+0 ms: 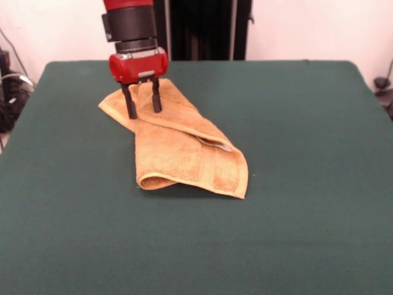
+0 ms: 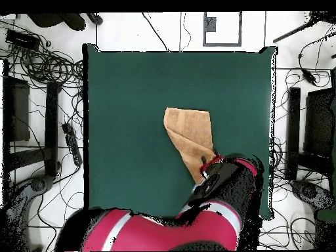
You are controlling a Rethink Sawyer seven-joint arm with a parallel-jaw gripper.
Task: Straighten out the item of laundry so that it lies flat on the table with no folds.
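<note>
The gripper [image 1: 142, 103], jaws apart, hovers at the far end of the folded towel [image 1: 178, 147], whose length runs diagonally across the table [image 1: 295, 184].

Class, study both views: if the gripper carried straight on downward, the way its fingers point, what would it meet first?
The folded towel: the open gripper points down at its far end, with the table beneath.

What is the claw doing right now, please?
Claw: open, fingers spread, tips down on the far end of the folded golden-orange terry towel; not gripping it.
</note>
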